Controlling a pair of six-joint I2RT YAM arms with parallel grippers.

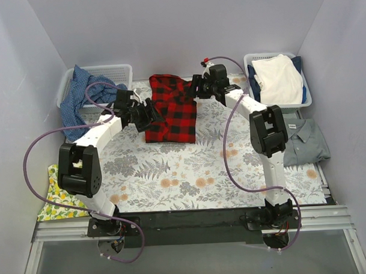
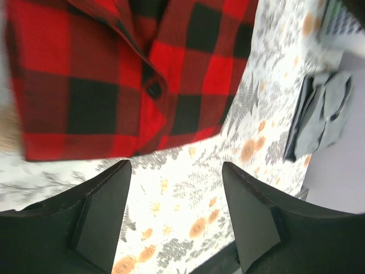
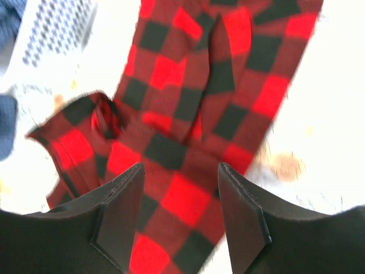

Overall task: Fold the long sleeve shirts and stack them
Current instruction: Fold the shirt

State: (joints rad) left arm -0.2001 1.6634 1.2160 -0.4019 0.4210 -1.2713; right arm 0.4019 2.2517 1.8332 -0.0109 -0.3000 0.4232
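The red-and-black plaid shirt (image 1: 170,110) lies partly folded at the back middle of the floral table cover. My left gripper (image 1: 152,116) is open and empty at its left edge; in the left wrist view (image 2: 175,168) its fingers hover over bare cover just off the plaid hem (image 2: 114,74). My right gripper (image 1: 197,88) is open and empty above the shirt's upper right; in the right wrist view (image 3: 181,168) plaid cloth (image 3: 188,114) fills the gap below the fingers. The grey collared shirt (image 1: 303,142) lies folded at the right edge and also shows in the left wrist view (image 2: 322,114).
A white basket (image 1: 123,70) at back left holds blue cloth (image 1: 76,95); it also shows in the right wrist view (image 3: 51,28). A basket (image 1: 308,99) at back right holds cream-white and navy cloth (image 1: 280,79). A lemon-print cloth (image 1: 59,195) lies at the front left.
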